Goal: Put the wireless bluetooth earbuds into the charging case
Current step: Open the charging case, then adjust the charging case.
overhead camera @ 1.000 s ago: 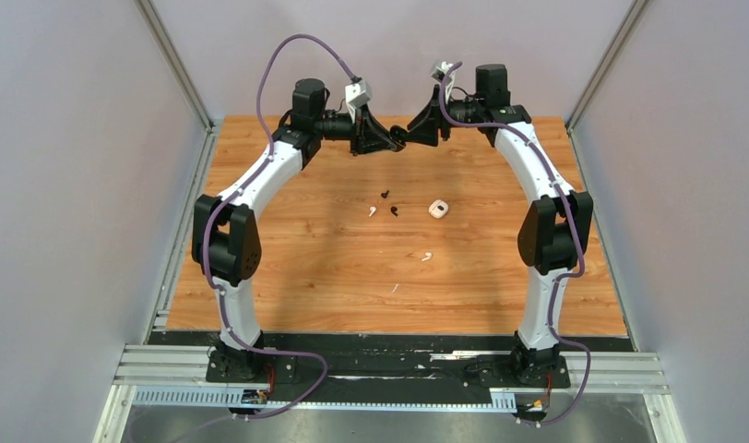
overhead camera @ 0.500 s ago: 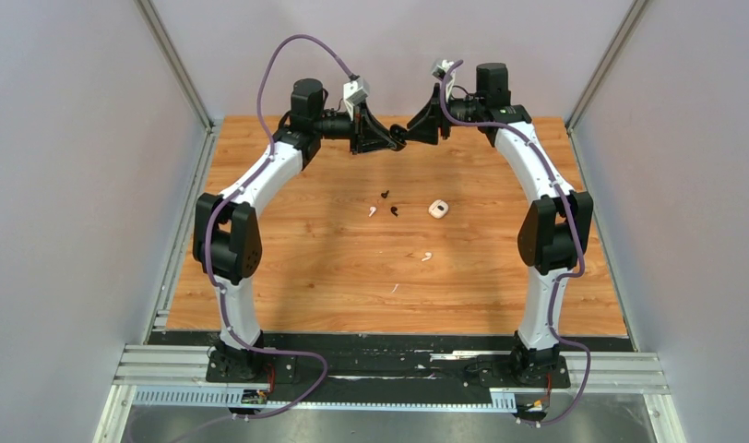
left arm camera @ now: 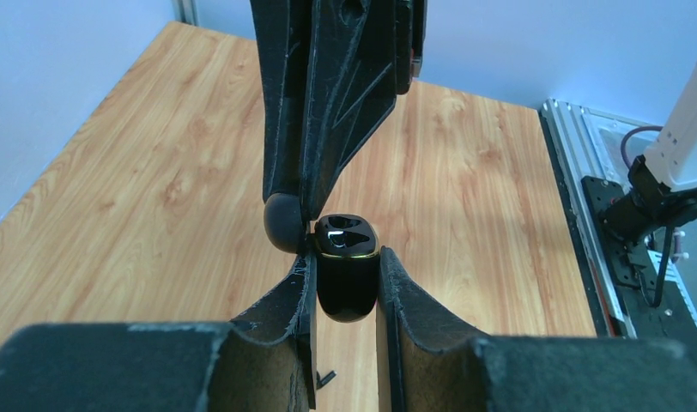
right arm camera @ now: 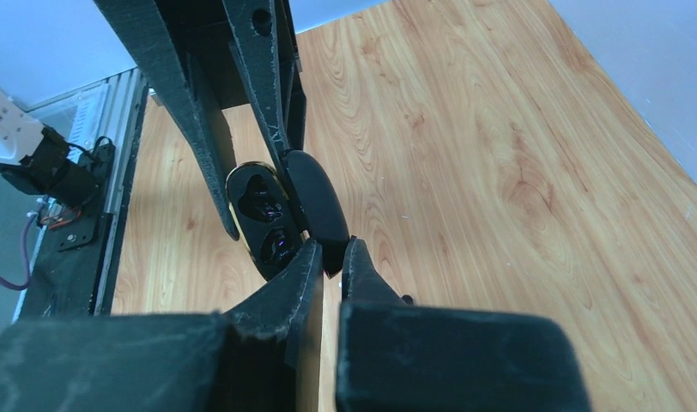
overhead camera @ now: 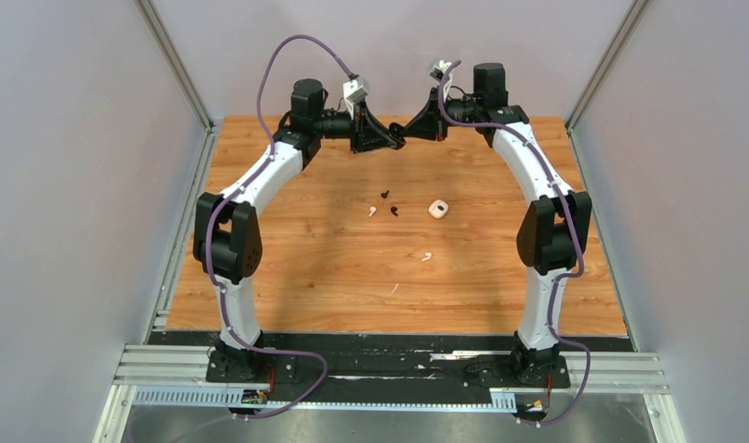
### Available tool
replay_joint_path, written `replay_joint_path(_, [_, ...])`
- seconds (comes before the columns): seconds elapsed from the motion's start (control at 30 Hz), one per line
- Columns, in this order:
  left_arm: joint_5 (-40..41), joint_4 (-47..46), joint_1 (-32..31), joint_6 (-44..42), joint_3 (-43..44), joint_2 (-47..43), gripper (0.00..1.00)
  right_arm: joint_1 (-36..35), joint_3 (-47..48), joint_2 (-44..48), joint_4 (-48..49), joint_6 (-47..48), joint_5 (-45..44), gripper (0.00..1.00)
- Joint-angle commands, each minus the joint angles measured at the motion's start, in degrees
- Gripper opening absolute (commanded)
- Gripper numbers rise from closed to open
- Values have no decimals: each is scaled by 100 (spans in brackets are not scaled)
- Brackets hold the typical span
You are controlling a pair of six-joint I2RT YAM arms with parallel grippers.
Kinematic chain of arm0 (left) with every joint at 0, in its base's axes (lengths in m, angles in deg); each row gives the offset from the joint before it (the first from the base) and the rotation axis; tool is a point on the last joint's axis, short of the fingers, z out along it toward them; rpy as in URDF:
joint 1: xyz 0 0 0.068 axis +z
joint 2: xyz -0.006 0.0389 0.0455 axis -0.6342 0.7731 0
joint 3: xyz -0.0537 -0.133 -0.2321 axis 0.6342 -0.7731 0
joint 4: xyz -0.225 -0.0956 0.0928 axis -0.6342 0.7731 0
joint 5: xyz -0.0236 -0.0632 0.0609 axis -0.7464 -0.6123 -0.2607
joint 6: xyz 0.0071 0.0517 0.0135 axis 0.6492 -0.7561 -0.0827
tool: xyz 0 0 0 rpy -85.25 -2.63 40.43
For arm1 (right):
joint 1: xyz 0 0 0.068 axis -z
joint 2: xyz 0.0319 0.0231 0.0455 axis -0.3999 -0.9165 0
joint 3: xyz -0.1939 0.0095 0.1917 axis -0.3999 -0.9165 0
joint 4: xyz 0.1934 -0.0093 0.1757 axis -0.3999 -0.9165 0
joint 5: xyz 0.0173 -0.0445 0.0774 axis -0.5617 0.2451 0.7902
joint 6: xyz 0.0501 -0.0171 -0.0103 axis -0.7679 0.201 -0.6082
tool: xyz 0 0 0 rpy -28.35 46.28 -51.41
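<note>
High over the far middle of the table, my left gripper [overhead camera: 396,140] [left arm camera: 347,257] is shut on the black charging case [left arm camera: 347,279] and holds it upright. The case is open and its two sockets show no buds. Its lid [left arm camera: 283,221] [right arm camera: 315,206] swings out to one side. My right gripper [overhead camera: 410,132] [right arm camera: 332,253] faces the left one and is shut on the lid's edge. The earbuds lie on the wood below. Two are black [overhead camera: 385,194] [overhead camera: 394,210] and two are white [overhead camera: 372,211] [overhead camera: 426,256].
A small white case [overhead camera: 437,209] lies right of the black earbuds. A tiny white fleck [overhead camera: 395,289] lies nearer the front. Grey walls and metal posts [overhead camera: 172,60] bound the table on three sides; the arm bases sit on the front rail [overhead camera: 389,365].
My right gripper has shut on the case lid and edged slightly left toward the left gripper. The left gripper keeps its grip on the case; the earbuds have not moved.
</note>
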Motion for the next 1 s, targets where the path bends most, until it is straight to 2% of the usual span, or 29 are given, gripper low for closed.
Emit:
replay_joint_path(0.0, [419, 166, -56, 45, 235, -2, 19, -180, -83, 251, 111, 234, -366, 0])
replay_joint_path(0.03, [572, 327, -49, -2, 256, -26, 26, -190, -87, 292, 42, 426, -609, 0])
replay_joint_path(0.07, [638, 646, -27, -143, 267, -103, 40, -199, -61, 319, -58, 674, -826, 0])
replay_joint_path(0.13, [797, 1102, 45, -356, 230, -272, 55, -201, 28, 375, -315, 1372, -1283, 0])
replay_joint_path(0.2, [802, 1433, 161, -411, 195, -465, 62, -197, 96, 448, -567, 2020, -1618, 0])
replay_joint_path(0.27, [721, 1645, 306, -318, 216, -618, 65, -201, 119, 524, -831, 2660, -1807, 0])
replay_joint_path(0.4, [623, 2428, 472, -315, 681, -656, 64, -336, 2, 718, -1396, 3988, -2177, 0])
replay_joint_path(0.53, [672, 3174, 485, -194, 1397, -323, 59, -656, -30, 758, -1963, 4989, -2654, 0])
replay_joint_path(0.73, [680, 3496, 407, -213, 1820, 37, 56, -1003, 181, 657, -2342, 5289, -2922, 0])
replay_joint_path(0.97, [753, 4546, 156, -979, 2418, 414, 55, -1129, 443, 543, -2506, 5181, -2961, 0])
